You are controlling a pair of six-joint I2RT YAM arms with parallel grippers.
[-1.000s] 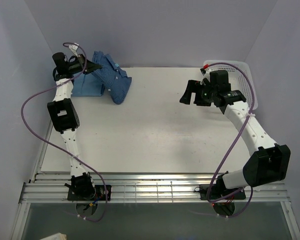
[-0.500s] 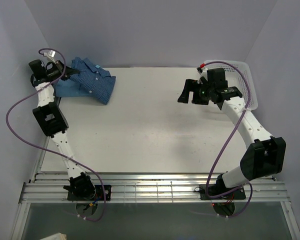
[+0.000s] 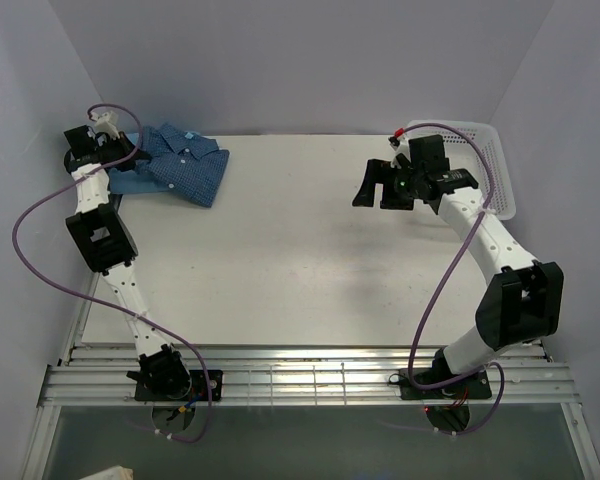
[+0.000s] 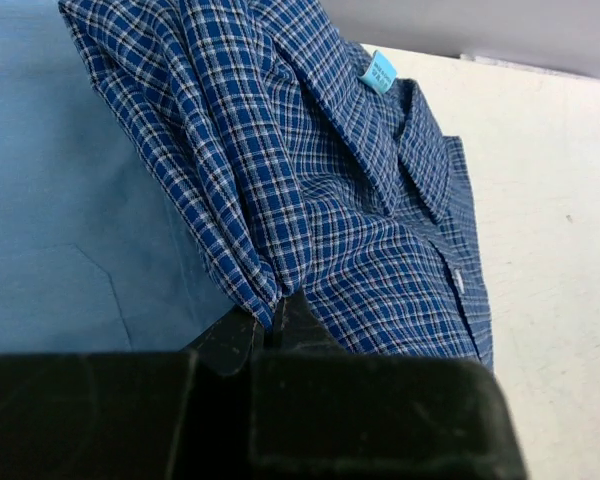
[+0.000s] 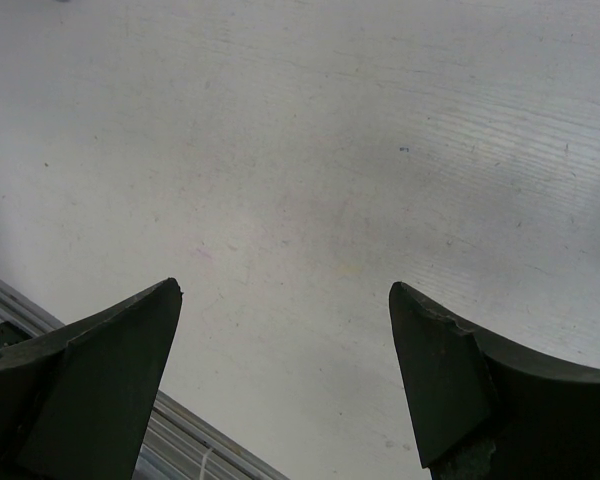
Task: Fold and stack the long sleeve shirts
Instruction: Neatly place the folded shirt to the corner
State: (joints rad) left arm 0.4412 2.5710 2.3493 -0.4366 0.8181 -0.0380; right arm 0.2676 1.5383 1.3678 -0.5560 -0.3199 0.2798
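Note:
The dark blue checked shirt (image 3: pixel 187 163) lies folded on top of the plain light blue shirt (image 3: pixel 128 182) at the table's far left corner. In the left wrist view the checked shirt (image 4: pixel 320 190) covers much of the light blue shirt (image 4: pixel 50 220). My left gripper (image 3: pixel 130 152) is at the stack's left edge, and in its wrist view the gripper (image 4: pixel 270 320) is shut on a fold of the checked shirt. My right gripper (image 3: pixel 372 188) is open and empty above the bare table at the right, and it shows the same in its own view (image 5: pixel 285 300).
A white mesh basket (image 3: pixel 480 160) stands at the far right behind the right arm. The white table (image 3: pixel 300 260) ends in a slatted metal rail (image 3: pixel 310 380) at the near edge. Purple cables loop beside both arms. Walls close in on three sides.
My left gripper has carried the checked shirt left and down onto the light blue shirt, where it now lies flatter. The right arm has shifted slightly left.

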